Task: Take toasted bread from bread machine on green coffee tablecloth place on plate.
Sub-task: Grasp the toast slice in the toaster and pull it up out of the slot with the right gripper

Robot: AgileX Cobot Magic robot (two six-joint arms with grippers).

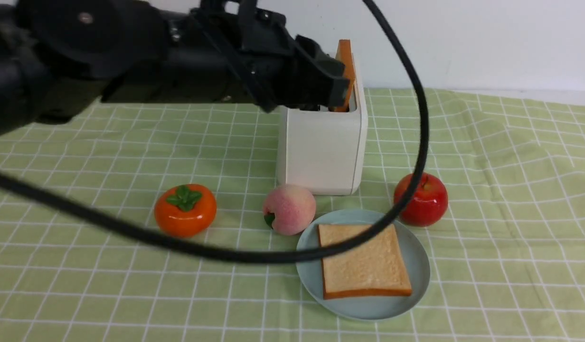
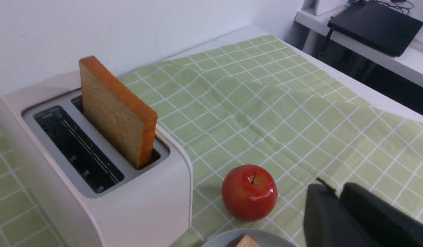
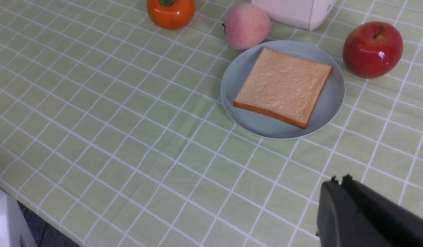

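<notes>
**Two toast slices: one plated, one in the toaster**

One flat slice (image 1: 363, 261) lies face up on the pale blue plate (image 1: 419, 280), just in front of the white toaster (image 1: 321, 147) on the green checked tablecloth (image 1: 511, 190); the upright slice (image 1: 345, 57) stands in the toaster's slot on the robot's right, its crust edge well above the grey top. The left gripper (image 2: 336, 195) hovers near the toaster's top, beside the upright slice but apart from it; its jaws are nearly closed with nothing between them. The right gripper (image 3: 338, 179), seen only in its wrist view, hangs over bare cloth on the robot's side of the plate; jaws closed and likewise empty. A peach (image 1: 289, 209) sits just beside the plate's left rim; an apple (image 1: 420, 199) just beside its far right rim; a persimmon (image 1: 184, 210) farther left; a black cable (image 1: 131, 230) crosses the foreground.
</notes>
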